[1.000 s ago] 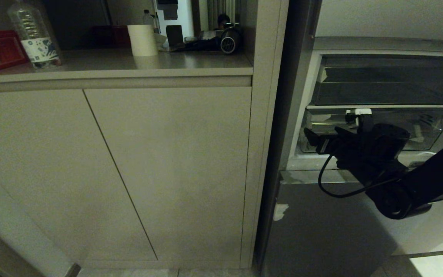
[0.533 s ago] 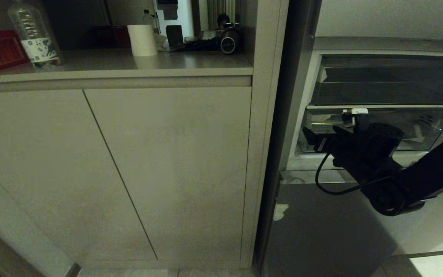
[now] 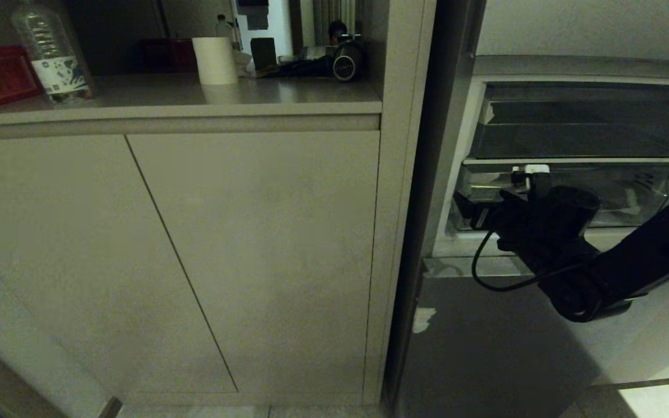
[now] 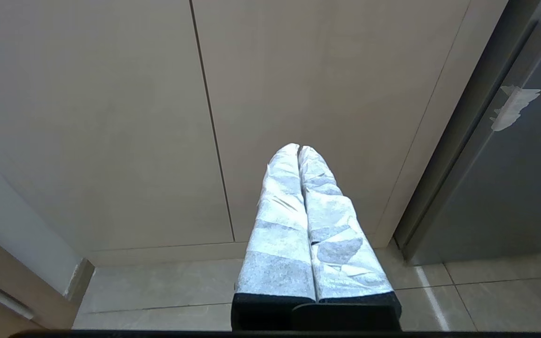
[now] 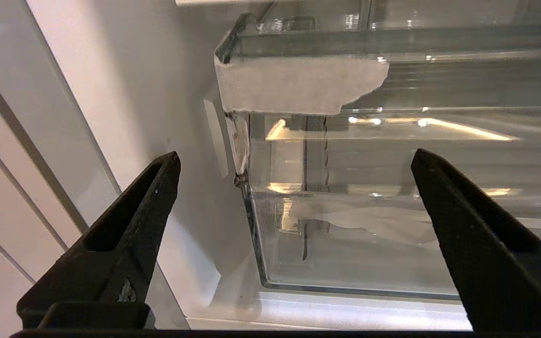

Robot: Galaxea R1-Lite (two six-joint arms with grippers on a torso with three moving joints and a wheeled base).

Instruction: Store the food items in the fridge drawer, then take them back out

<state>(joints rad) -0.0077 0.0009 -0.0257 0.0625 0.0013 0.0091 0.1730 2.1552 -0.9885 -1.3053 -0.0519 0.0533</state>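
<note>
Head view: dim, murky, dark shadow below the right end effector (image 3: 468, 210). Left wrist view: muted, uneven indoor light. Right wrist view: warm glare streaks on the fridge drawer (image 5: 392, 206) beyond the end effector; sharp.

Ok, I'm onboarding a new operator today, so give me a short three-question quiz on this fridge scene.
1. True or false: the right gripper is shut on an orange fruit.
2. Which does the right gripper face? A) the paper roll on the counter B) the taped corner of the clear fridge drawer C) the water bottle
3. Fill in: the left gripper, wrapped in silvery material, points at a closed cabinet ____.

Key: 1 false, it is open and empty; 2 B; 3 door.
</note>
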